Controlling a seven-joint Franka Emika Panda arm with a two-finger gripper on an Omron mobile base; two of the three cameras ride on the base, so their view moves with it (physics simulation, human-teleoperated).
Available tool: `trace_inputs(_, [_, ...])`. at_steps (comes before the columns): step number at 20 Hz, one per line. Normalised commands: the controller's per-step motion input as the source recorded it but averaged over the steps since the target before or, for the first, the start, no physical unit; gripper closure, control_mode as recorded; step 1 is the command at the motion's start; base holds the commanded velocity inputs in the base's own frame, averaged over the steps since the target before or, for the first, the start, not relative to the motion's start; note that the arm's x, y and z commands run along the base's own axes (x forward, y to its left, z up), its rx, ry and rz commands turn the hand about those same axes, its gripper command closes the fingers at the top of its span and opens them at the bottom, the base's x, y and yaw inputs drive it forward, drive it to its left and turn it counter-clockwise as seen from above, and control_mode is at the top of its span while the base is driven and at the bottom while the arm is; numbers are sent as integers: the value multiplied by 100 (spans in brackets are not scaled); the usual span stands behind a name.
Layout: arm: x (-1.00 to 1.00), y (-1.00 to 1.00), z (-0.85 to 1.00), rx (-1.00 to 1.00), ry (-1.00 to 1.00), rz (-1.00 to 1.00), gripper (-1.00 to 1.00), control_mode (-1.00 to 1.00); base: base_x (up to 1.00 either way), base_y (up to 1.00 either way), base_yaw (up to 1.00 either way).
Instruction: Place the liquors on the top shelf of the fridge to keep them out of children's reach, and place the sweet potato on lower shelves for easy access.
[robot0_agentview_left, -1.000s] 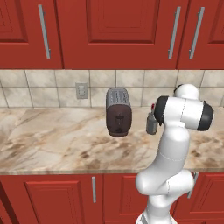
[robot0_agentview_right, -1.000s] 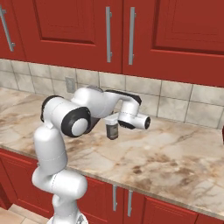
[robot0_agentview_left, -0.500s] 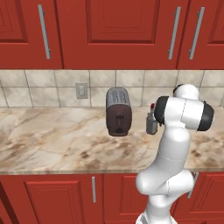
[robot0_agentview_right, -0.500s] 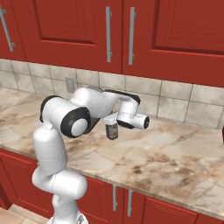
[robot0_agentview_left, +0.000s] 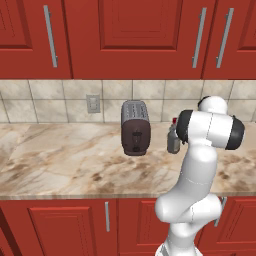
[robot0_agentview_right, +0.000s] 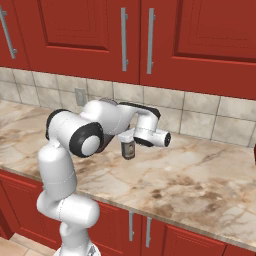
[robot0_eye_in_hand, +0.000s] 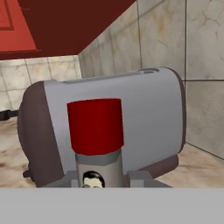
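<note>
Red wooden cabinets hang above the marbled beige stone counter, where a grey metal toaster with dark ends stands. Just beside the toaster stands the slim grey glass liquor bottle with red cap; the gripper is at it, though whether the jaws grip cannot be told. No item looks shelved yet, I judge. Its pale label shows a face, no readable writing.

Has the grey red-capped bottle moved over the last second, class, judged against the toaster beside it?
No. In the left base view the grey bottle keeps its place on the counter, just right of the toaster.
</note>
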Motion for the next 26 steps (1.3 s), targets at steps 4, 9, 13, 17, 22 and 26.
trace_inputs(4, [-16, 0, 0, 0, 0, 0, 100, -100, 0, 0, 0])
trace_inputs(9, [-83, 1, 29, -1, -6, 2, 100, -100, 0, 0, 0])
trace_inputs(13, [-99, 0, 61, -7, -6, 1, 100, -100, 0, 0, 0])
trace_inputs(17, [-66, 21, 94, -10, 0, 0, 100, -100, 0, 0, 0])
trace_inputs(22, [-58, 47, 95, -9, 4, -9, 100, -100, 0, 0, 0])
trace_inputs(26, [-72, 60, 42, -4, 3, -7, 100, -100, 0, 0, 0])
